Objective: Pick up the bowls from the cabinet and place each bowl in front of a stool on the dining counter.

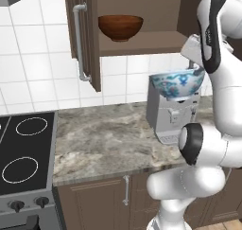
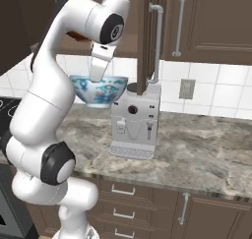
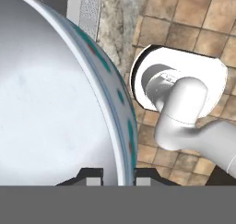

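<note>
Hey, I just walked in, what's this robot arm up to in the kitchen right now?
The white arm's gripper is shut on the rim of the white bowl with blue-green painted pattern, holding it in the air near the grey coffee machine on the marbled stone worktop. The glossy reddish-brown wooden bowl sits on the shelf of the open brown wooden wall cabinet, not yet fetched.
</note>
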